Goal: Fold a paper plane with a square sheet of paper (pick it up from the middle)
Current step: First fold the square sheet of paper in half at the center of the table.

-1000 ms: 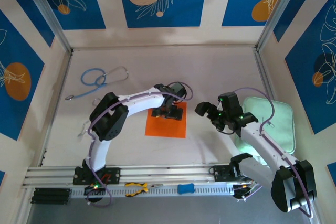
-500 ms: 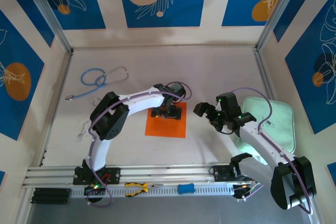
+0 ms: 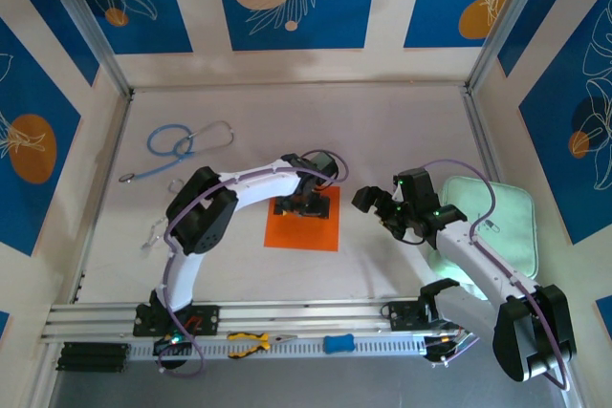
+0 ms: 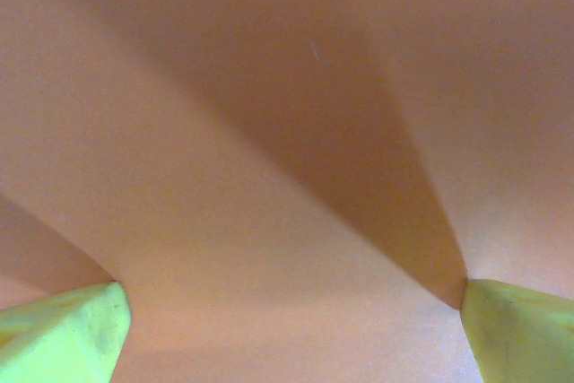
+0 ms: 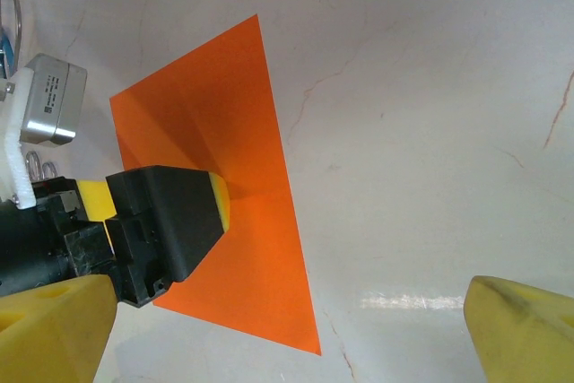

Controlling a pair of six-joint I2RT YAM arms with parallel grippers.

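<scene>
Paper flat, left jaws planted on its middle

Square sheet of paper (image 3: 301, 233) lies flat on the bench (image 3: 402, 131). Left jaws stand spread, both tips pressed onto the sheet's centre, probably to bunch up a ridge they can pinch; the paper lies flat between them. Right jaws, spread and empty, hover just beside the sheet's right edge. Unfolded and square, it has no long axis and points nowhere.

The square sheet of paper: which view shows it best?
Right wrist: the square sheet of paper shows nearly whole. Top external shows it small, partly under the left tool. Left wrist gives a plain orange close-up.
</scene>
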